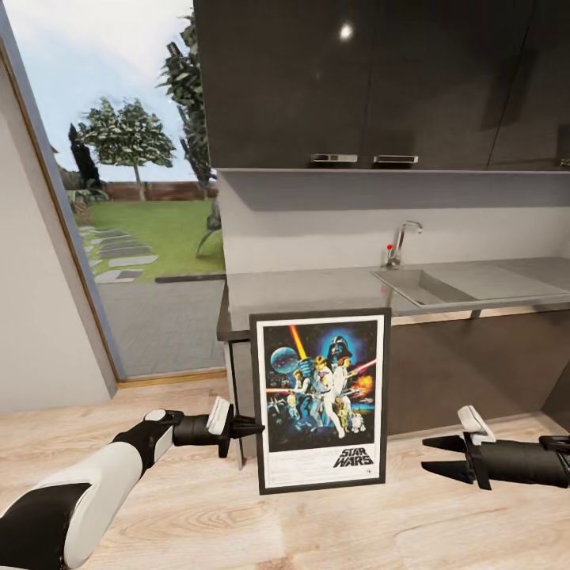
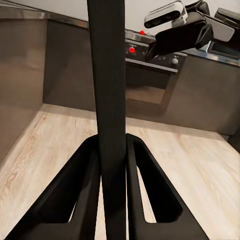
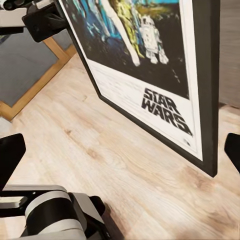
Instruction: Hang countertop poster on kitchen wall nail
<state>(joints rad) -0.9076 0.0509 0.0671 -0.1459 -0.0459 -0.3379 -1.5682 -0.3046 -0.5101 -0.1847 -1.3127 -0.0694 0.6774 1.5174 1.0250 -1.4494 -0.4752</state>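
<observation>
Clamping the poster's (image 1: 321, 400) left edge, the left gripper (image 1: 252, 428) had its fingers (image 2: 75, 200) pressed against either side of the thin black frame, which ran straight up between them in the left wrist view. The poster stood upright, held clear of the kitchen countertop (image 1: 317, 289), in front of the dark cabinet below it and above the wooden floor (image 1: 317, 530). The right gripper (image 1: 443, 457) waited near the poster's right edge, jaws spread apart, gripping nothing.
</observation>
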